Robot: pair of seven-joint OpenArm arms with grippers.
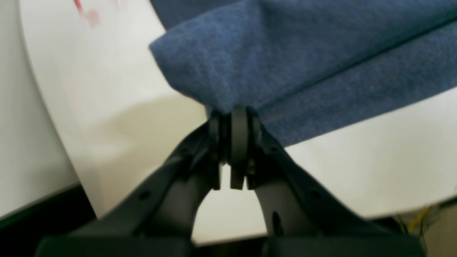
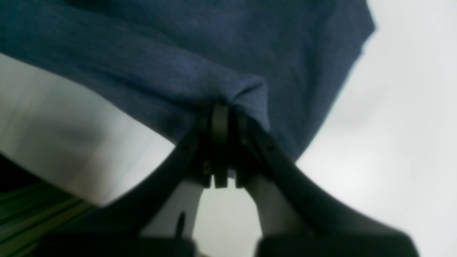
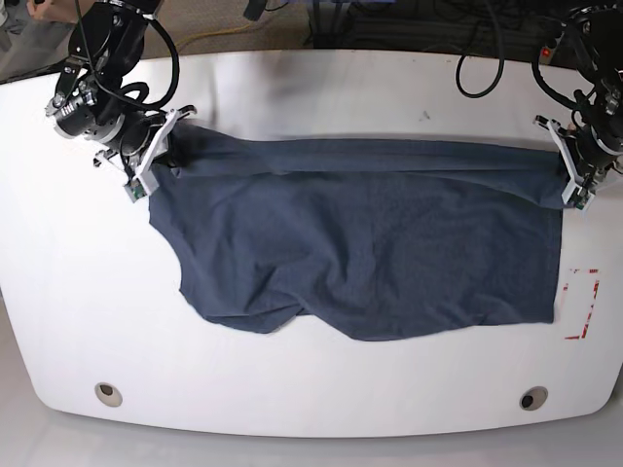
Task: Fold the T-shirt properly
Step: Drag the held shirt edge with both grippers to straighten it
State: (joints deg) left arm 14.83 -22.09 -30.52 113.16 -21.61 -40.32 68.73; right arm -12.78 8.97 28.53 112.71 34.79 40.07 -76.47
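Each end effector, left and right, pinches a far corner of the T-shirt. Its length runs between them; the rest lies toward the worktop's near edge.

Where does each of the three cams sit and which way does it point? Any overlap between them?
Left wrist: on the left arm, looking along the left gripper, shut on the T-shirt over the white table.
Right wrist: on the right arm, looking along the right gripper, shut on the shirt's edge.
Base: overhead, looking down on table, spread shirt and both arms.
Shared: base shows both pinch points, left, right.
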